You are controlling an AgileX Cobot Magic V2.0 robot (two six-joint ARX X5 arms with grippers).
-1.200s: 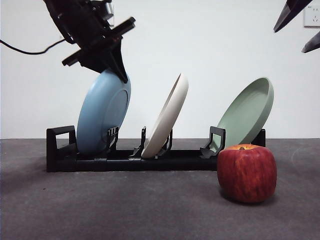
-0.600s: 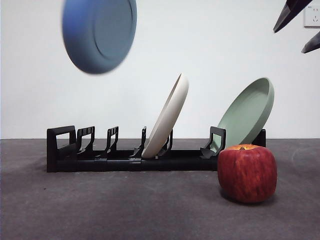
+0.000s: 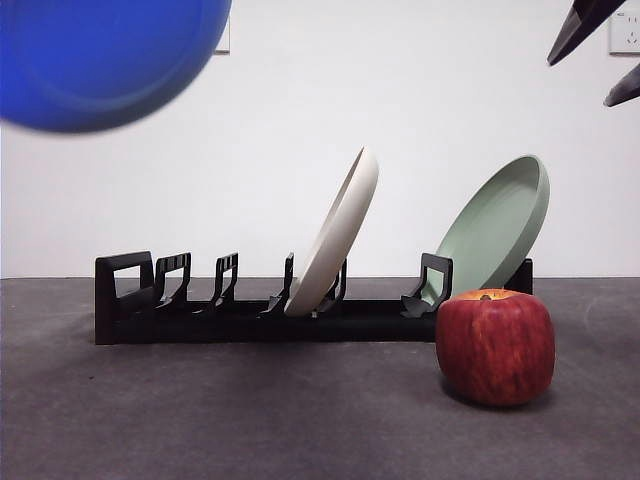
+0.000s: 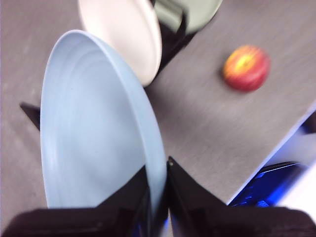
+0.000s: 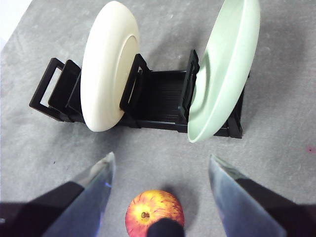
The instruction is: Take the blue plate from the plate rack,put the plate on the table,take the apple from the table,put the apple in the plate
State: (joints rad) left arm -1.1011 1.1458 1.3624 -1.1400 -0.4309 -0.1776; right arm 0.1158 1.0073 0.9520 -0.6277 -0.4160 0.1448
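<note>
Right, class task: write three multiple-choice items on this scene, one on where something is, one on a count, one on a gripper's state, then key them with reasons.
1. Where is the blue plate?
A. In the plate rack
B. Held up in the air
C. Flat on the table

2. How many plates stand in the rack?
A. One
B. Two
C. Three

3. How is the right gripper?
A. Open above the apple
B. Shut on the apple
C. Shut on the pale green plate

Answers: 1 B, the left gripper clamps its rim high above the rack. 2 B, only the cream-white plate and the pale green one stand there. 3 A, its jaws are spread wide with the apple between them, untouched.
</note>
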